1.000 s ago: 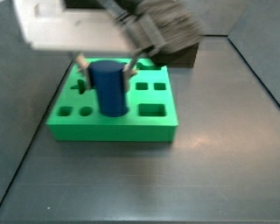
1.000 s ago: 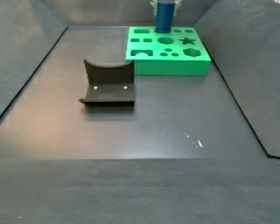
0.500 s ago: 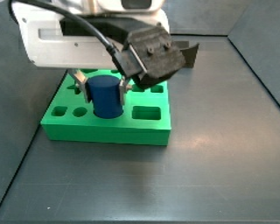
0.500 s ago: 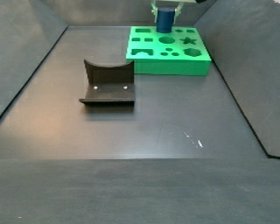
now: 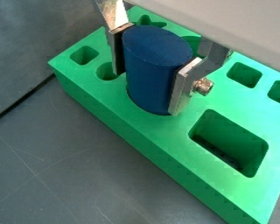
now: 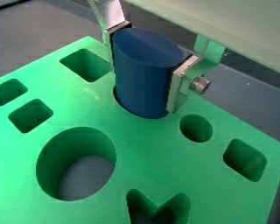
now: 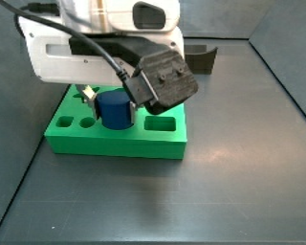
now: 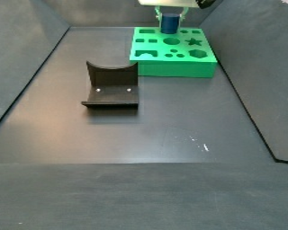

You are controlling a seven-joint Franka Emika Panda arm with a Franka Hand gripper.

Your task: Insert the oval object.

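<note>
One oval object (image 5: pixel 150 68), dark blue, upright, lower end sunk into a hole of green block (image 5: pixel 166 149); same seen in a side view (image 7: pixel 114 107). Clamped on both flanks by silver fingers (image 6: pixel 184 83) of end effector (image 5: pixel 149 61), grasping the oval object directly above the block. Other cutouts in block: oval, round, rectangular, star. Block sits at far end of dark tabletop (image 8: pixel 147 153); fixture (image 8: pixel 111 87) well apart, nearer mid-tabletop.
</note>
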